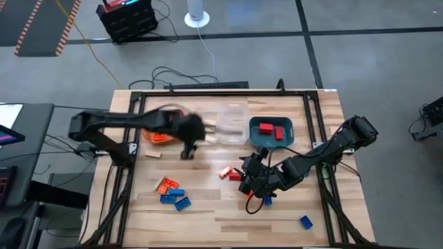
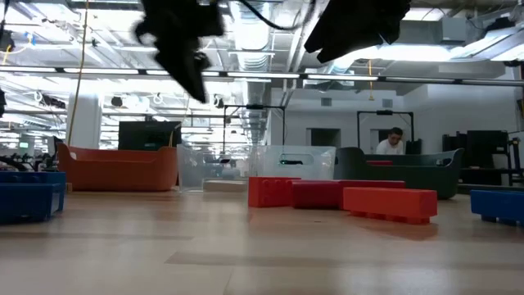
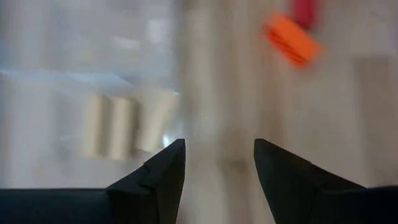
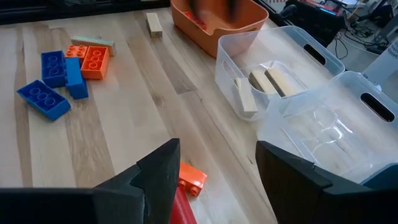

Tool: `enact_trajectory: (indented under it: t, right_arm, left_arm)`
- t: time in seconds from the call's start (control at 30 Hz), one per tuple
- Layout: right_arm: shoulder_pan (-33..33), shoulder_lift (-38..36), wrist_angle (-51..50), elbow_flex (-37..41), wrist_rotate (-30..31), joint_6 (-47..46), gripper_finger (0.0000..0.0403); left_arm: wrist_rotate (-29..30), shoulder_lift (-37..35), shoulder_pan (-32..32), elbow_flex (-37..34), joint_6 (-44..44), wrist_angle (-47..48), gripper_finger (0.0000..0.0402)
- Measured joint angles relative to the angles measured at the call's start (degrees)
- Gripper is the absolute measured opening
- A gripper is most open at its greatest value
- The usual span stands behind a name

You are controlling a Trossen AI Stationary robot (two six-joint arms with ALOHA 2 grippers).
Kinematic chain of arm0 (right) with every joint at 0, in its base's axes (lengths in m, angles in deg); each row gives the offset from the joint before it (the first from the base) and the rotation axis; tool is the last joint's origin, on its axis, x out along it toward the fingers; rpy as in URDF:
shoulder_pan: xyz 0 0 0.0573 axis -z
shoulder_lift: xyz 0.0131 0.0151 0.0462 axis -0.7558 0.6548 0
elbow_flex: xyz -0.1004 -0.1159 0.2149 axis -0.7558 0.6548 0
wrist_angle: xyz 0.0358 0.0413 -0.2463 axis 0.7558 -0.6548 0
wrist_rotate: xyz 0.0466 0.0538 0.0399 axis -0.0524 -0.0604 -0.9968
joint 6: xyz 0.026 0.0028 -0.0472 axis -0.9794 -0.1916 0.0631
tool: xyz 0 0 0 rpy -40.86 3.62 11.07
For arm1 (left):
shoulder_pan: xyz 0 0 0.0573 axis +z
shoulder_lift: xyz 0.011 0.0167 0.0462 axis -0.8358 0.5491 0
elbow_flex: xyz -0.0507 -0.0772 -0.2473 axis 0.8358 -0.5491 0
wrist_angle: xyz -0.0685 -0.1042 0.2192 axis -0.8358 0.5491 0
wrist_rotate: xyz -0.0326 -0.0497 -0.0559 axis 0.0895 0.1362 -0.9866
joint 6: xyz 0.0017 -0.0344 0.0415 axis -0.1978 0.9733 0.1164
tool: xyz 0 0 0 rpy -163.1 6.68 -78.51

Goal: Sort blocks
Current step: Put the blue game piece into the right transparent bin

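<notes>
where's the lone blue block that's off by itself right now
In the high view the lone blue block lies near the table's front edge on the right side, apart from the right end effector and the other blocks.

Coloured blocks scattered on table

Both arms are matte black and jointed, each tool ending in two dark wedge-shaped fingers.

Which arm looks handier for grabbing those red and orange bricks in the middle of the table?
Probably the right: its open gripper hovers right beside the red and orange bricks, while the left gripper sits farther back by the trays.
</notes>
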Motion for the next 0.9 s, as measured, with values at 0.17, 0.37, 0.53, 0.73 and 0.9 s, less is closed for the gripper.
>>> enact_trajectory:
  t: [0.17, 0.37, 0.53, 0.73, 0.9]
  right_arm:
    - [0.07, 0.0, -0.11, 0.0, 0.01, 0.14, 0.0244]
    - [0.75, 0.0, 0.05, 0.0, 0.0, 0.46, 0.0244]
    - [1.28, 0.0, 0.03, 0.0, 0.0, 0.46, 0.0244]
    - [1.85, 0.01, 0.14, 0.02, -0.05, 0.46, 0.0244]
    - [2.0, 0.02, 0.3, 0.02, -0.11, 0.44, 0.0244]
  left_arm:
    - [0.21, -7.05, -9.73, -8.96, 8.06, 1.99, 0.0187]
    - [0.49, -10.16, -16.76, -16.77, 17.17, 3.64, 0.0187]
    - [0.06, -9.91, -20.95, -18.1, 22.31, 4.86, 0.0187]
    - [0.81, -7.24, -27.18, -18.12, 26.58, 1.6, 0.0187]
    - [1.01, -2.93, -30.54, -18.1, 29.69, -4.28, 0.0187]
